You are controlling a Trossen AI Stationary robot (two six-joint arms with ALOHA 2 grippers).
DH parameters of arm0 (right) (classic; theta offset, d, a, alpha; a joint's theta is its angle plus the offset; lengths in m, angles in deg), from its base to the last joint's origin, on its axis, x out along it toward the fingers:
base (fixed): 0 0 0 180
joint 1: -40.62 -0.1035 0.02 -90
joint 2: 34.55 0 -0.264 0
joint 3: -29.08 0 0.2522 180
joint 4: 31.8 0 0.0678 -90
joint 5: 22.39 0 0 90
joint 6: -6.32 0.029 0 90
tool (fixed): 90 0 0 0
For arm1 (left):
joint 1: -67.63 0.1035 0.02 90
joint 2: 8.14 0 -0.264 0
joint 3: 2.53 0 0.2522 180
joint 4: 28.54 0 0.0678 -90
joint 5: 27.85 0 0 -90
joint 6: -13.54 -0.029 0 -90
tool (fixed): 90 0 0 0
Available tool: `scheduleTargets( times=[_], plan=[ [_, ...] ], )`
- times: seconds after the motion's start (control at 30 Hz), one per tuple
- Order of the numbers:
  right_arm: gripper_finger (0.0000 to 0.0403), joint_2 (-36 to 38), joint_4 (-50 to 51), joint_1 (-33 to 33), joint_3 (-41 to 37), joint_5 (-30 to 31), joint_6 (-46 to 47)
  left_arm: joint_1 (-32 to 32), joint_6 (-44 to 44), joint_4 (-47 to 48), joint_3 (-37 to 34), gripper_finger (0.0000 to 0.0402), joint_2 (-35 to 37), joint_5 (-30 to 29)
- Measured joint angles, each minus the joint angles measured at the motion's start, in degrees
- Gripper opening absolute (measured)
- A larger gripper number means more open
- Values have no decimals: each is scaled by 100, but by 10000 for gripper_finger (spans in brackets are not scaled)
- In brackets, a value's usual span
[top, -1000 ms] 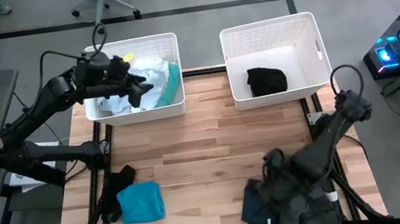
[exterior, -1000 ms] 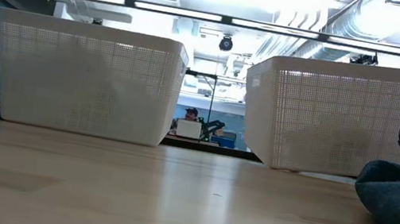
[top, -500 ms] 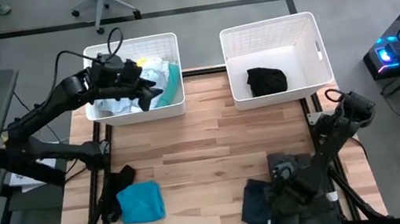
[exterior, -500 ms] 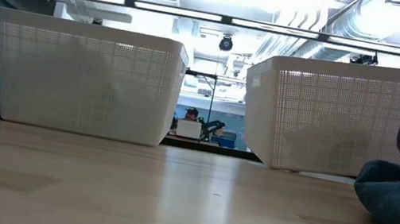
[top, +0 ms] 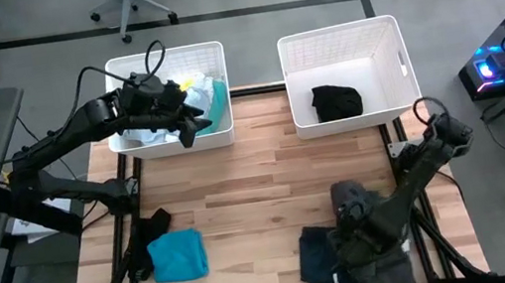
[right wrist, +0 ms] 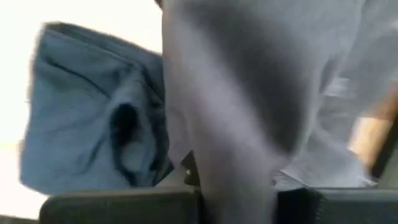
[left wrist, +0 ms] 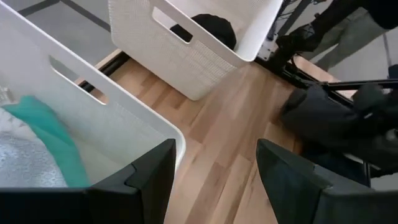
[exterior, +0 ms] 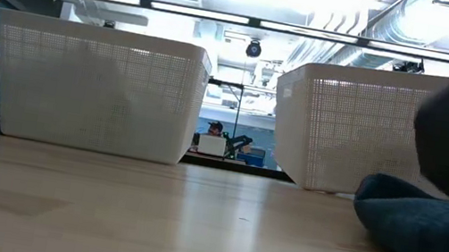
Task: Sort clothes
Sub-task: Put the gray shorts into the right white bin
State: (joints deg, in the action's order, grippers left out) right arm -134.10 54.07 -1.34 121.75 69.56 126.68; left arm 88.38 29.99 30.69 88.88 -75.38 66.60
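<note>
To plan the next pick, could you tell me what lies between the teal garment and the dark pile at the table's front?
Only bare wooden tabletop separates the teal garment from the dark pile, as the high view shows.

Left gripper [top: 192, 125] fingers apart — right gripper [top: 344, 216] low.

Dark clothes [top: 349, 248] heaped front-right; teal garment [top: 177, 255] front-left.

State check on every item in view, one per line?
Left pincer: open, empty, above left basket's rim.
Right pincer: closing on dark grey garment.
Navy garment: on table.
Teal garment: on table.
Black garment: in right basket.
</note>
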Motion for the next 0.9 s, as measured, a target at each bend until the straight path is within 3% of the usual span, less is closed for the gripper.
scheduleTargets(
  times=[0.17,0.23,0.47,0.6,0.7,0.9],
  plan=[
    [13,5,1739,96,1481,449,-209,-20,0,-57,0,211,0,0],
    [7,55,1807,209,1922,893,-534,-20,2,-102,0,211,0,2],
    [13,110,1562,765,3572,4125,-2677,-86,119,-305,0,211,-2,4],
    [5,138,1795,1311,4606,5293,-4195,-227,165,-299,0,211,-2,10],
    [5,217,1797,1959,5179,5362,-5698,-356,257,-301,0,211,-2,13],
    [5,621,1785,3860,5528,4695,-7989,-633,489,-299,0,211,-2,9]
  ],
)
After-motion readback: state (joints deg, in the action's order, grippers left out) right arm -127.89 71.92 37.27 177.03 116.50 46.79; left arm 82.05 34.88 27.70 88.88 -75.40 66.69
